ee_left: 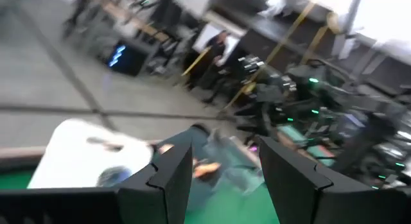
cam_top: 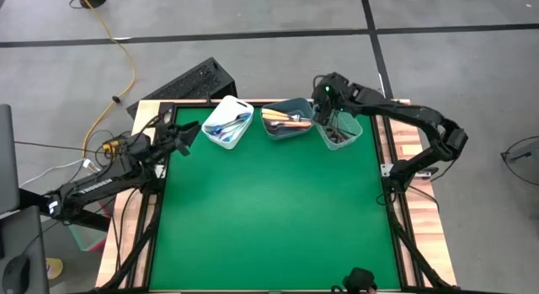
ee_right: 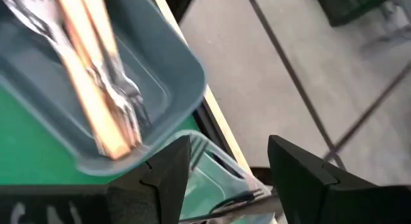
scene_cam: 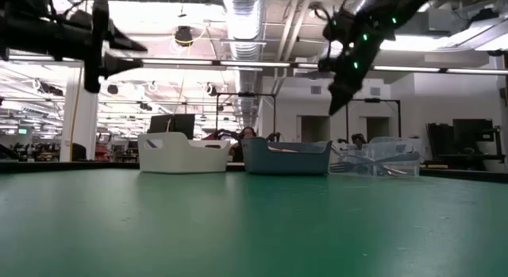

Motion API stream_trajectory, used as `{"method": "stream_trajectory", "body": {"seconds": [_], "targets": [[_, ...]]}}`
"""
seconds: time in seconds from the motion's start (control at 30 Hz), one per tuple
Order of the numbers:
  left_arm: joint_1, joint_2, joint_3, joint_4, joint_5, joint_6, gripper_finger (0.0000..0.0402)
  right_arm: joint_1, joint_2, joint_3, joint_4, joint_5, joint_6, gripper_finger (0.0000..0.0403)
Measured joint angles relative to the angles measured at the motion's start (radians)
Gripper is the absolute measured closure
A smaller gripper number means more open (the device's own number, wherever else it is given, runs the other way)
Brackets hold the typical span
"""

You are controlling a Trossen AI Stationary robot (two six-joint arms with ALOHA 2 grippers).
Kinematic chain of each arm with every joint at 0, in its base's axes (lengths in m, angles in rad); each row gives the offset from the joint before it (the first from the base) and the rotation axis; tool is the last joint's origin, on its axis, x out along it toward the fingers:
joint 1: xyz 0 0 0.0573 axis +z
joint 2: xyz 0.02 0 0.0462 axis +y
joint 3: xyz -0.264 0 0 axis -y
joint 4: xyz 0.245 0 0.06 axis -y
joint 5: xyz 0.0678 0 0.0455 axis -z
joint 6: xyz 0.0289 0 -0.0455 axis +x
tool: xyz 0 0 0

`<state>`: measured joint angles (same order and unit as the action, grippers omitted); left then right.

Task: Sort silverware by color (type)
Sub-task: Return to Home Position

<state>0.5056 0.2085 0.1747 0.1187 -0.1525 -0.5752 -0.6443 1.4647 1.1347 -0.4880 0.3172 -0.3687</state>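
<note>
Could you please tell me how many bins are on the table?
3, in one row: the white bin on the left, the blue bin in the middle, the clear bin on the right.

high cam straight down over the whole green table, low cam level across it into the room, wrist cams up close, all four catch the blue bin

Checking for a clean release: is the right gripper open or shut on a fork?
Open: the right gripper shows its fingers apart with nothing between them, near the clear bin.
</note>
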Motion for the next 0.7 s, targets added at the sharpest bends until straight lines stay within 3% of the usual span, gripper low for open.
{"method": "stream_trajectory", "body": {"seconds": [0.17, 0.47, 0.7], "targets": [[0.000, 0.000, 0.000, 0.134, 0.042, 0.037, 0.0237, 0.027, 0.000, 0.214, -0.197, -0.094, 0.009, 0.0181], [0.000, 0.000, 0.005, 0.235, 0.020, 0.014, 0.0237, 0.147, -0.007, 0.665, -0.560, -0.110, -0.002, 0.0182], [0.000, 0.000, 0.014, 0.237, 0.009, -0.079, 0.0237, 0.255, -0.173, 0.768, -0.616, -0.116, 0.011, 0.0182]]}}
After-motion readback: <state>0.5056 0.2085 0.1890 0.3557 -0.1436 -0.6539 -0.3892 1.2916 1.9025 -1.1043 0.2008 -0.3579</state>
